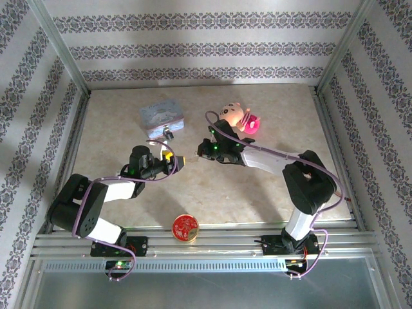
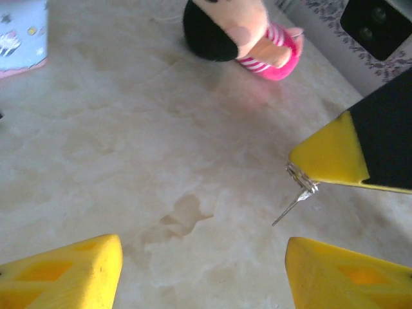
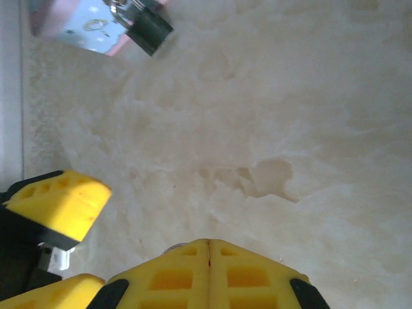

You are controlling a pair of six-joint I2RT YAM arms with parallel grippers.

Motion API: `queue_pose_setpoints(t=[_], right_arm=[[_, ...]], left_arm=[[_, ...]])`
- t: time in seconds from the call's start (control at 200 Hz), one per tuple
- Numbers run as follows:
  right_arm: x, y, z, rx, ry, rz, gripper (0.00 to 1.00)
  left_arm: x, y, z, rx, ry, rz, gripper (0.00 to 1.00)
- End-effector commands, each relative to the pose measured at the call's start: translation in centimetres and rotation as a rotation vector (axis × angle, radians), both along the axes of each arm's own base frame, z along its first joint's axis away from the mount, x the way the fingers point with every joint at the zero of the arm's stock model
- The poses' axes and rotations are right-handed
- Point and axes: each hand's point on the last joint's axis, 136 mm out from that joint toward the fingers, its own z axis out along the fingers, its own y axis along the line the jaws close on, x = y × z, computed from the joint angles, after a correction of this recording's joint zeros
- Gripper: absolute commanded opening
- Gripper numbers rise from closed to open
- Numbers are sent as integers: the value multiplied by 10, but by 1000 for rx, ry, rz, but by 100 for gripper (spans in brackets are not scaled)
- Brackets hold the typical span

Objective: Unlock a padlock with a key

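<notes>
Padlock point(image 3: 145, 22) sat just beside the blue tin point(image 1: 161, 116), its shackle cut off. Your right end effector point(image 3: 209, 248) pinched the thin, blurry key point(image 2: 299, 193). Your left end effector point(image 2: 205, 250) gaped beside it, with a plush toy point(image 1: 237, 117) beyond.

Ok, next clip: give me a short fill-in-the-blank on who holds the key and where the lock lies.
1. The key is pinched at the tip of the ____ gripper.
2. The padlock lies beside the rectangular tin, which is pale ____.
3. The left gripper has its jaws ____.
4. The round tin between the arm bases is ____.

Missing words: right; blue; open; red.
</notes>
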Motion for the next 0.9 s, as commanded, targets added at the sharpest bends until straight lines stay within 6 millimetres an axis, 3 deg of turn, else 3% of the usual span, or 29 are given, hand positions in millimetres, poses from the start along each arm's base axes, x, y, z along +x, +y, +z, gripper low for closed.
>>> queue_pose_setpoints(t=[0.0, 0.375, 0.585, 0.899], right_arm=[[-1, -5, 19, -26, -67, 19, 0], [1, 13, 60, 148, -73, 45, 0], [-2, 13, 71, 189, -86, 40, 0], [-4, 12, 77, 251, -88, 29, 0]], left_arm=[[-2, -19, 36, -21, -155, -103, 65], [-17, -49, 63, -35, -317, -254, 62], [-15, -58, 65, -60, -335, -271, 53], [-10, -69, 60, -83, -335, -296, 48]])
